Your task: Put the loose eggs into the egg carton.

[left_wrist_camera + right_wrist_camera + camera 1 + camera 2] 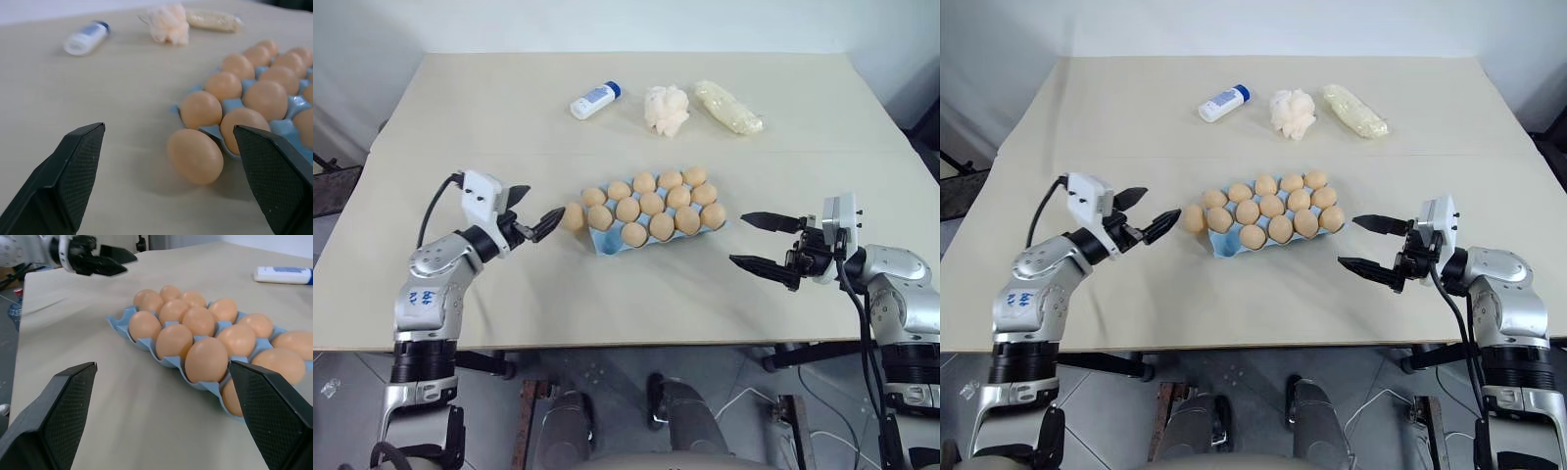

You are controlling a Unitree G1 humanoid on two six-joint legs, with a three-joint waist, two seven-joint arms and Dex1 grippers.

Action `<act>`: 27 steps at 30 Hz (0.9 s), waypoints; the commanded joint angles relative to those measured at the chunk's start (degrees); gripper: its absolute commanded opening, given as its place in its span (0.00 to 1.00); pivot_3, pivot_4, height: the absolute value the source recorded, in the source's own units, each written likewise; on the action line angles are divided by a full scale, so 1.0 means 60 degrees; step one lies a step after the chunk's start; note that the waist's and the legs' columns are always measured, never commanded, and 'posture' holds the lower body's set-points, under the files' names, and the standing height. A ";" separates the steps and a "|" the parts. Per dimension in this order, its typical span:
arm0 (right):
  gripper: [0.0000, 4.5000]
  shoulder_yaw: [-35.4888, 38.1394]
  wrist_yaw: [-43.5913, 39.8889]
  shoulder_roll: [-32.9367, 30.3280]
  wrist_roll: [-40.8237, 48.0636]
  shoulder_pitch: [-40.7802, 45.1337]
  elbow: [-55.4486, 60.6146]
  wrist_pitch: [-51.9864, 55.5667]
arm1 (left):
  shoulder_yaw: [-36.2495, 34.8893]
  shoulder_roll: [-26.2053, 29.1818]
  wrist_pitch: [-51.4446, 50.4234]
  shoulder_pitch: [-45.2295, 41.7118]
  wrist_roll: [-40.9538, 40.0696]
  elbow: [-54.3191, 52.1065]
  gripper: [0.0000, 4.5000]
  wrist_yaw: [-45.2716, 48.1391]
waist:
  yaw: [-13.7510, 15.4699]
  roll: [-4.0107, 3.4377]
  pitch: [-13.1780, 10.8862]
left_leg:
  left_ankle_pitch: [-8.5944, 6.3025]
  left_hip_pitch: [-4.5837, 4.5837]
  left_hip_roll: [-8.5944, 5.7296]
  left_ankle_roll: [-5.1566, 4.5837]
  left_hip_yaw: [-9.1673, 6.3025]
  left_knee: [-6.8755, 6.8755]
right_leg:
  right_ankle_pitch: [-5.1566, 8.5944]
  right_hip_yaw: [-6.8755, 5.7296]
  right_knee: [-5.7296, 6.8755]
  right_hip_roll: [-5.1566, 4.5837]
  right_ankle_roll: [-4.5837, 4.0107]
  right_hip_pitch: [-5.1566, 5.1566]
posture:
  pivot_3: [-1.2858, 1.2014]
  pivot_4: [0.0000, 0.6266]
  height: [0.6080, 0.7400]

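Observation:
The light blue egg carton [608,247] lies mid-table, its cups filled with several tan-orange eggs. One loose egg [573,216] rests on the table against the carton's left end, also seen close up as the loose egg [194,155]. My left gripper [536,210] is open and empty just left of that egg, one fingertip close to it. My right gripper [739,239] stands open and empty a little right of the carton, pointing at it. In the right wrist view the carton [120,323] is ahead, with the left gripper [119,262] beyond it.
Along the table's far side lie a white bottle with a blue cap [594,100], a white fluffy lump [666,108] and a pale oblong bag [728,108]. The table's front edge runs below both arms, well back from the grippers.

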State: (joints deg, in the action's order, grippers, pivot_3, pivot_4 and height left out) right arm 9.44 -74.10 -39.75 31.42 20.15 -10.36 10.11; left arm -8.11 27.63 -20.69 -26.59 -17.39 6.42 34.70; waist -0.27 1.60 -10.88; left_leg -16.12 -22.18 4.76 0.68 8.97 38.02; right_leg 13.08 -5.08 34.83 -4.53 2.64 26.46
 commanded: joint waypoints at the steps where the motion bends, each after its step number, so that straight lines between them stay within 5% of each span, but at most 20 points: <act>1: 1.00 0.0370 0.0178 -0.0113 0.0133 -0.0373 0.0594 0.0018 | 0.0366 0.0012 0.0603 -0.0525 0.0341 0.1000 0.99 0.0416 | 0.0011 0.0000 0.0000 | -0.0001 -0.0003 0.0002 0.0002 0.0026 -0.0003 | 0.0002 -0.0012 -0.0001 0.0000 -0.0003 0.0002 | 0.52 0.24 1.00; 21: 1.00 0.0703 0.0750 -0.0130 0.0247 -0.1068 0.1247 0.0138 | 0.1001 -0.0631 0.3251 -0.3209 0.1564 0.6689 0.99 0.0923 | 0.0030 0.0001 0.0000 | -0.0005 -0.0007 0.0003 -0.0005 0.0044 0.0004 | 0.0002 -0.0015 -0.0014 -0.0003 -0.0003 0.0003 | 0.52 0.24 1.00; 27: 1.00 0.0731 0.0793 -0.0151 0.0236 -0.1073 0.1233 0.0118 | 0.0888 -0.0657 0.3517 -0.3279 0.1577 0.7047 0.66 0.0958 | 0.0011 0.0001 0.0000 | -0.0006 -0.0006 0.0003 -0.0006 0.0045 0.0004 | 0.0002 -0.0015 -0.0012 -0.0003 -0.0003 0.0003 | 0.52 0.24 1.00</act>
State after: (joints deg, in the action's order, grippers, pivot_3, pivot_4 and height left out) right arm 11.70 -69.49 -39.82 32.03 13.89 -4.57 11.29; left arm -1.83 23.64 -0.43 -45.38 -7.80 48.46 40.25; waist -0.21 1.60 -10.88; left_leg -16.16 -22.22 4.78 0.64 9.24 38.05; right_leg 13.10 -5.17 34.76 -4.55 2.62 26.48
